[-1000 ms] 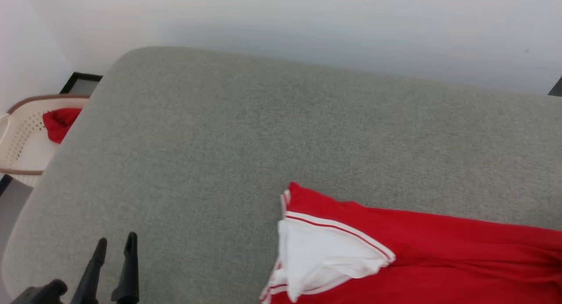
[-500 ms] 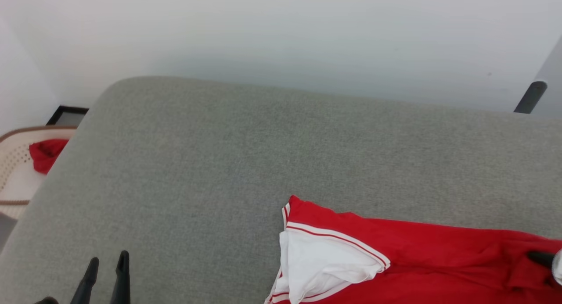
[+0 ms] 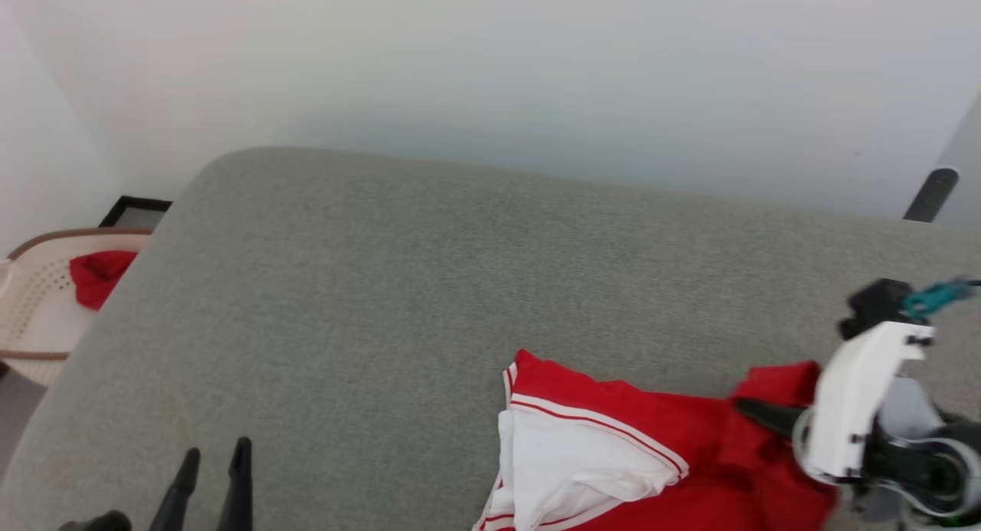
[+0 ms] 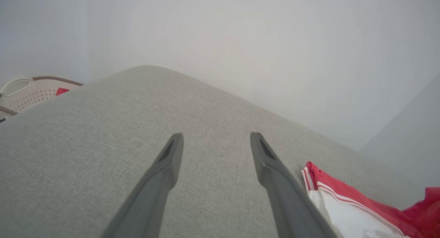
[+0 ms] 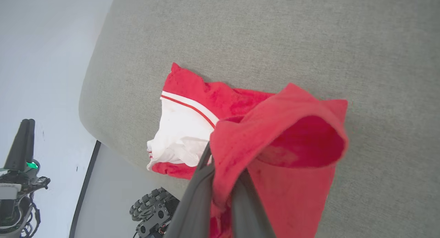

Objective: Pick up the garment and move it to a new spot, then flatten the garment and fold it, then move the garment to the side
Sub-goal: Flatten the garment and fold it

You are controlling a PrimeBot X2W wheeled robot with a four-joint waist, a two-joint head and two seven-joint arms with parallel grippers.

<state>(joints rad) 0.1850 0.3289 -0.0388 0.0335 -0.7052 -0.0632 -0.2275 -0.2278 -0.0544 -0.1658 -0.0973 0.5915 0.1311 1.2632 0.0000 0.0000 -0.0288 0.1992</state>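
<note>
The garment [image 3: 613, 439], red with a white sleeve and red-white striped trim, lies at the near right of the grey padded surface [image 3: 383, 286]. My right gripper [image 3: 747, 407] is shut on a red fold of it and holds that fold up off the surface. In the right wrist view the fold drapes over the right gripper [image 5: 223, 169], and the rest of the garment [image 5: 185, 128] lies below by the surface's edge. My left gripper [image 3: 218, 450] hovers open and empty at the near left, well left of the garment. The left wrist view shows the left gripper [image 4: 216, 136] wide apart, garment [image 4: 347, 210] at its lower right.
A beige perforated basket [image 3: 38, 301] with a small red cloth lump [image 3: 100, 274] stands off the surface's left end. A white wall runs behind. A dark pole [image 3: 929, 194] leans at the far right. My wheeled base [image 5: 154, 207] shows below the near edge.
The head camera has shifted. My right gripper has come into view from the right with a red fold pinched, lifting and bunching the garment's right part. The left gripper stays open.
</note>
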